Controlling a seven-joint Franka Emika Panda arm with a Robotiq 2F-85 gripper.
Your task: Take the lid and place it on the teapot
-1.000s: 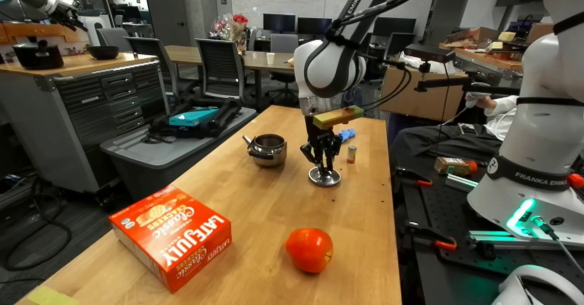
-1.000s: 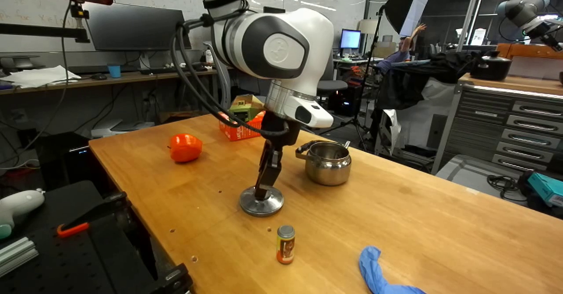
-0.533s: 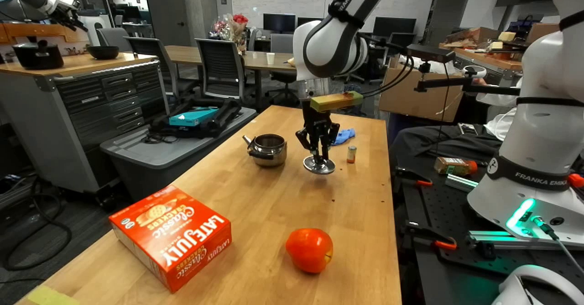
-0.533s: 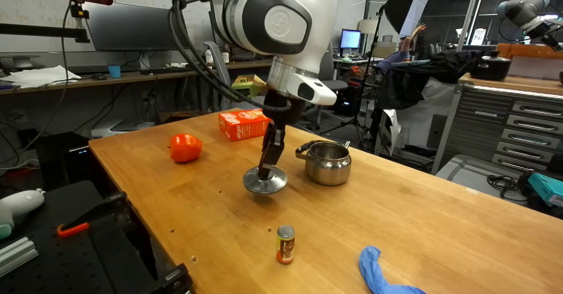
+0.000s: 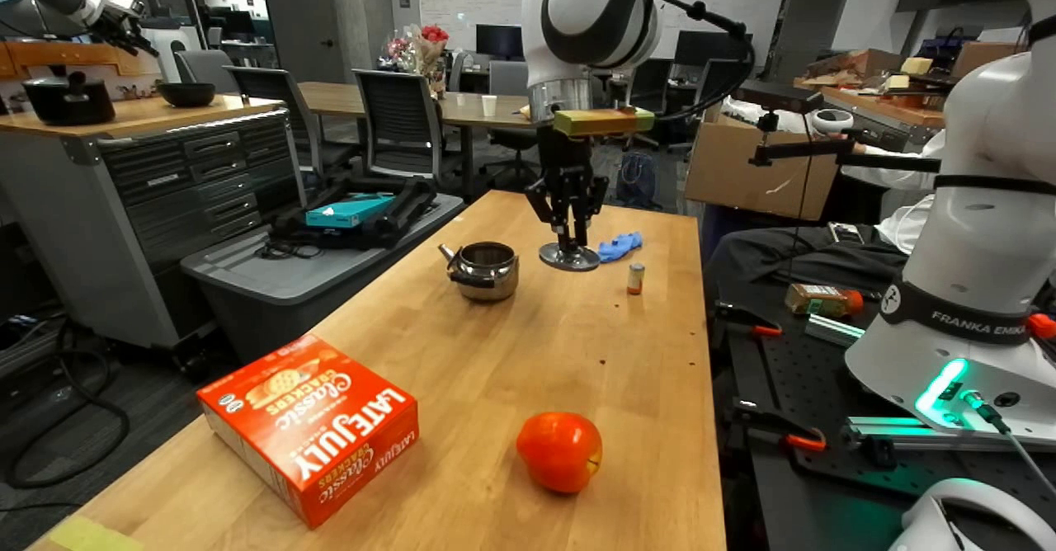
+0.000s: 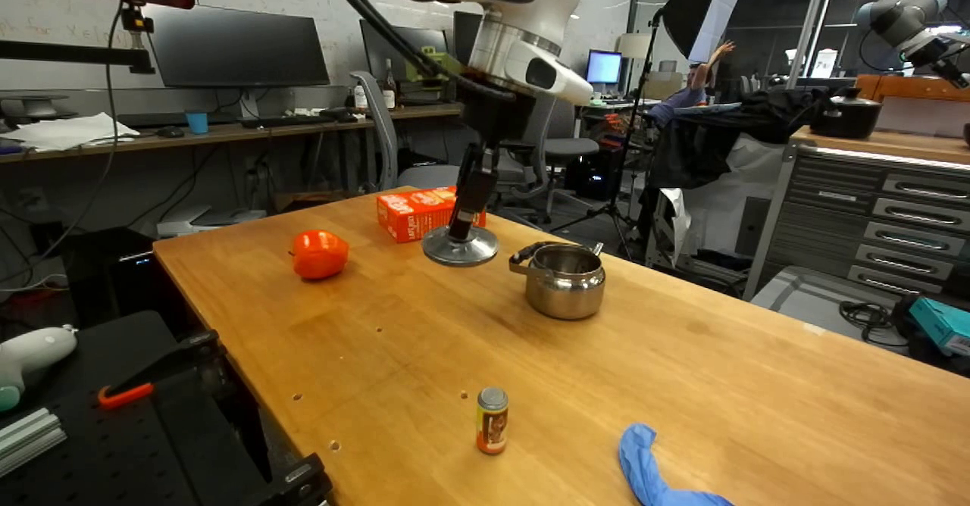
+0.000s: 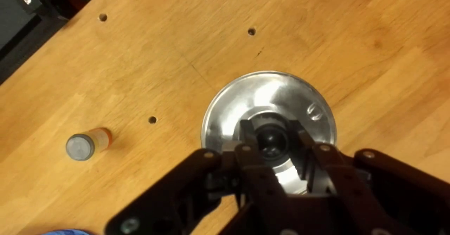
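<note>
The round silvery lid (image 5: 558, 261) hangs level or nearly so, well above the table. My gripper (image 5: 571, 237) is shut on the lid's dark central knob, with a finger on each side. In an exterior view the lid (image 6: 460, 250) and gripper (image 6: 461, 229) are beside and higher than the teapot. In the wrist view the fingers (image 7: 271, 126) are around the knob, over the lid (image 7: 232, 103). The steel teapot (image 5: 487, 279) stands upright and uncovered on the table, apart from the lid. It also shows in an exterior view (image 6: 566, 290), but is out of the wrist view.
An orange cracker box (image 5: 313, 427) and a red-orange tomato (image 5: 561, 452) lie on the wooden table (image 5: 462, 419). A small spice bottle (image 6: 492, 421) and a blue glove (image 6: 655, 472) are on the table too. The teapot's handle (image 6: 527, 257) leans to one side.
My gripper has lifted the lid from the table and raised it steadily, with a slight shift toward the teapot's far side. The teapot and other objects have not moved.
</note>
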